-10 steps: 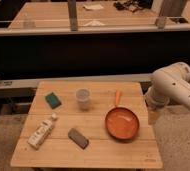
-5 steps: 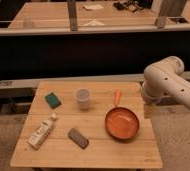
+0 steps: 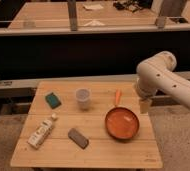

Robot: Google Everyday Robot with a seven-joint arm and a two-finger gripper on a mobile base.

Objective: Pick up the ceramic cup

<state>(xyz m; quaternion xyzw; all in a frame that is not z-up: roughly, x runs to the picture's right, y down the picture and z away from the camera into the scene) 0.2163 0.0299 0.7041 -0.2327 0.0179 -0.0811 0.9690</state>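
The ceramic cup (image 3: 83, 97), small, pale and handleless, stands upright near the back middle of the wooden table (image 3: 100, 152). My gripper (image 3: 145, 106) hangs from the white arm at the table's right edge, just right of the orange pan (image 3: 122, 123) and well to the right of the cup. It is open and holds nothing.
A green sponge (image 3: 52, 99) lies left of the cup. A white tube-like bottle (image 3: 42, 131) lies at the front left and a grey block (image 3: 78, 138) in front of the cup. The pan's orange handle (image 3: 118, 96) points to the back. Behind the table runs a dark rail.
The arm has swung left and back, bringing the gripper from beside the table's right side to just over its right edge by the pan. Nothing on the table has moved.
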